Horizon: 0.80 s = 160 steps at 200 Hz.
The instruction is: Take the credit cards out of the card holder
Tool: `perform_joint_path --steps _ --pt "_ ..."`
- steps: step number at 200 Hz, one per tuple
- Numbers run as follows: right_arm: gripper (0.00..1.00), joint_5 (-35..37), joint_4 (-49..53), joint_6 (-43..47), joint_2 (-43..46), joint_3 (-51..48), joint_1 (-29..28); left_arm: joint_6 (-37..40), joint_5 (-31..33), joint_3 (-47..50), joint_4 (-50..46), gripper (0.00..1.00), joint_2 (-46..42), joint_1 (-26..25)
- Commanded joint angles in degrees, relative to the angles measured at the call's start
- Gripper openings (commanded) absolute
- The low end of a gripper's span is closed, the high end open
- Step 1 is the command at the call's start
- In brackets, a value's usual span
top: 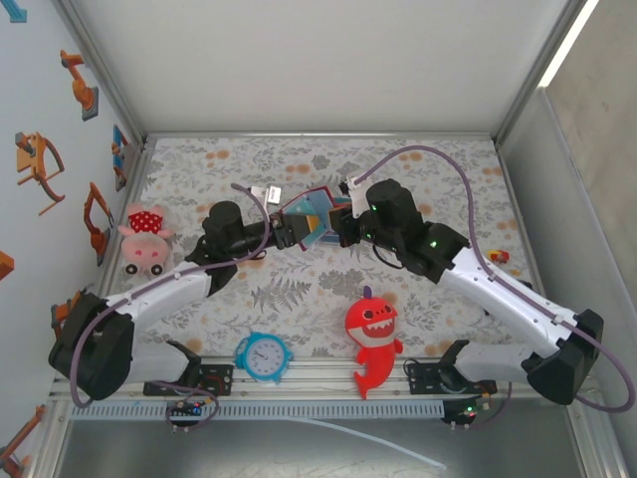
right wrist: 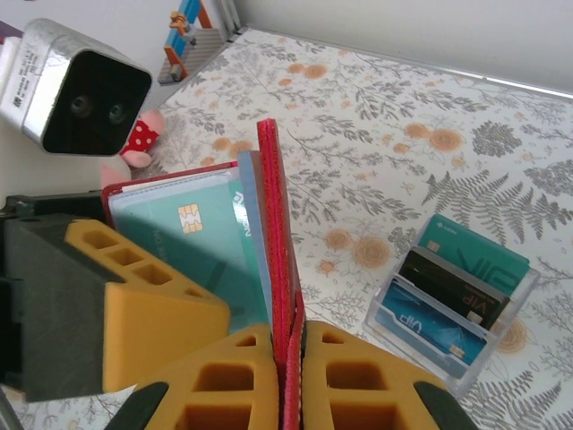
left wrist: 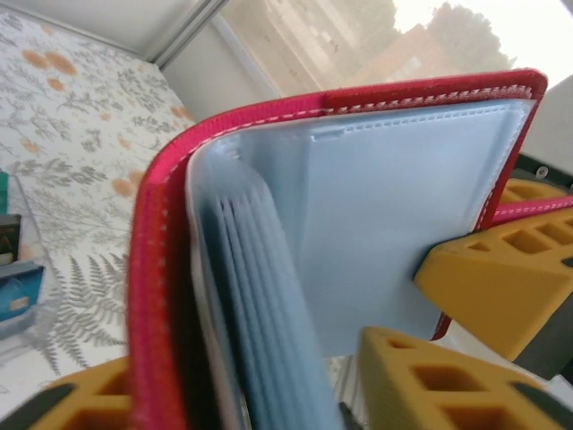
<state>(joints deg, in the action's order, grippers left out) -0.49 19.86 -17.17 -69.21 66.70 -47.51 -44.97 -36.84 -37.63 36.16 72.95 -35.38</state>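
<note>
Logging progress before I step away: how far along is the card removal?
Not done yet: three cards stand in a clear rack on the table. In hand: the right gripper clamps the red cover of the open card holder, the left gripper at its sleeves. Left: at least one teal card sits in a sleeve.

The card holder point(left wrist: 152, 269) looks leather-like, its sleeves point(left wrist: 269, 296) smooth plastic.

We see bright, even light, soft shadows; glare bleaches the left wrist view's upper right, card holder point(left wrist: 403, 224) blurred.
</note>
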Motion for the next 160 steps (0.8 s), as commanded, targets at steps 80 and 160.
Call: perform_joint_path --steps 80,160 --pt "0.3 -21.9 -15.4 -7.7 6.2 -7.7 6.9 13.6 0.8 -0.1 -15.9 0.13 -16.1 0.5" --pt "0.33 -37.5 -28.8 -13.4 5.5 -11.0 9.0 13.0 2.1 0.1 -14.9 0.06 -15.6 0.9"
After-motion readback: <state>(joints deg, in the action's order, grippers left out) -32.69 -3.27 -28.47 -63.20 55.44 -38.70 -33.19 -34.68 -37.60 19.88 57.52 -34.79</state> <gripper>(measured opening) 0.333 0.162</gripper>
